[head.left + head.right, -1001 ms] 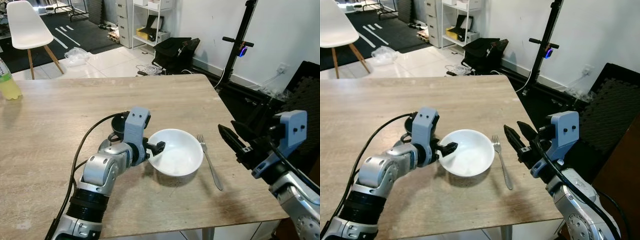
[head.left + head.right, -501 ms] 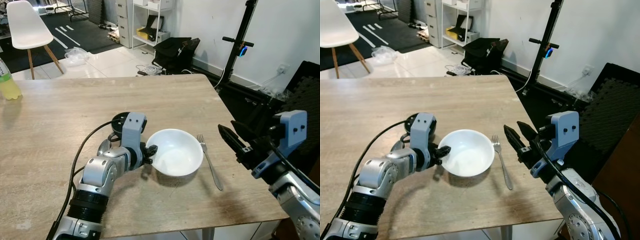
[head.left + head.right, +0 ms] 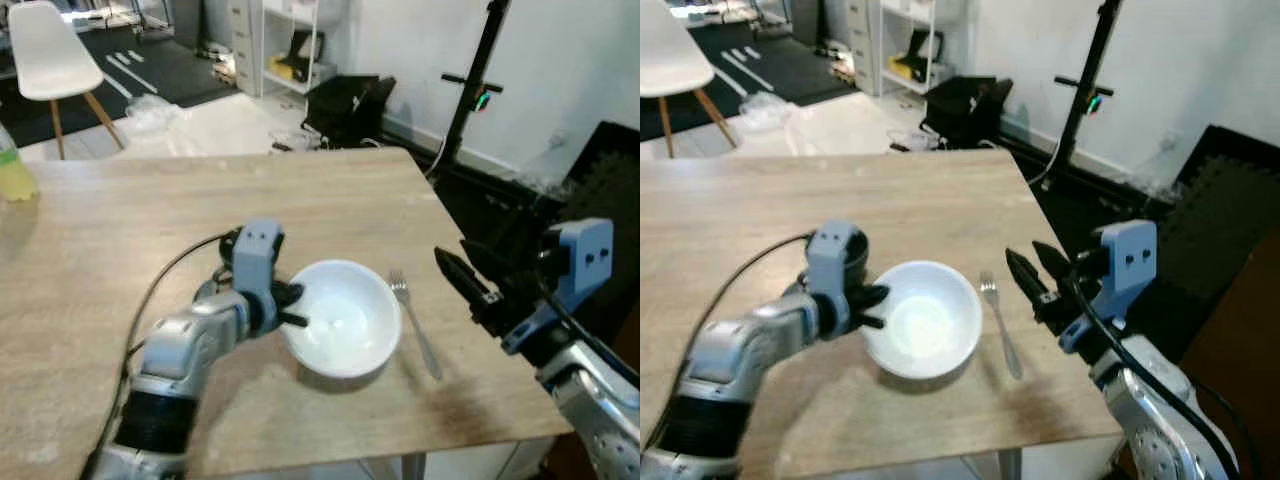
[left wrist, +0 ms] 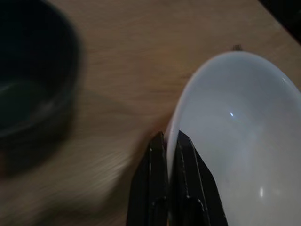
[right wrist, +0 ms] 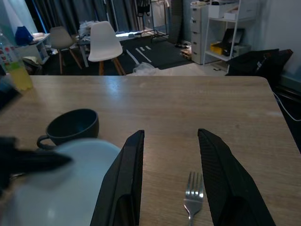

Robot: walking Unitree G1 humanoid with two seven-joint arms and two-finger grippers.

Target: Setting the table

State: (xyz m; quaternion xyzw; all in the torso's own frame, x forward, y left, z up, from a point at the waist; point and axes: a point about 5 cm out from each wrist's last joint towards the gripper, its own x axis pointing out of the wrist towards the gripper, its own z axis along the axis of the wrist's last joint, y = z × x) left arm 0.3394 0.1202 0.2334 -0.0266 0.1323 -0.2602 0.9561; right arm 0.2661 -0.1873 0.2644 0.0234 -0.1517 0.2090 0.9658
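Bowl (image 3: 342,318) first: we see it, white, near the front of our table (image 3: 90,230), with our left gripper (image 4: 170,141) pinching its rim at about nine o'clock. One black finger sits inside the rim and the other outside, nearly together, so the pinch is tight on the thin wall. A fork (image 3: 414,322) lies just beside the bowl at three o'clock, tines pointing to twelve. A dark cup (image 5: 70,126) stands near the bowl at about ten o'clock, behind our left wrist.

Our right gripper (image 5: 170,176) hangs in the air past the fork at three o'clock, fingers spread wide, with nothing in them.

We think the step in hand is pulling the bowl toward us and slightly left. Next we would need to line it up, rest it flat, and let go gently so it does not tip or bump the fork. Then the cup may need a place too.

A yellow bottle (image 3: 14,172) stands far off at ten o'clock.
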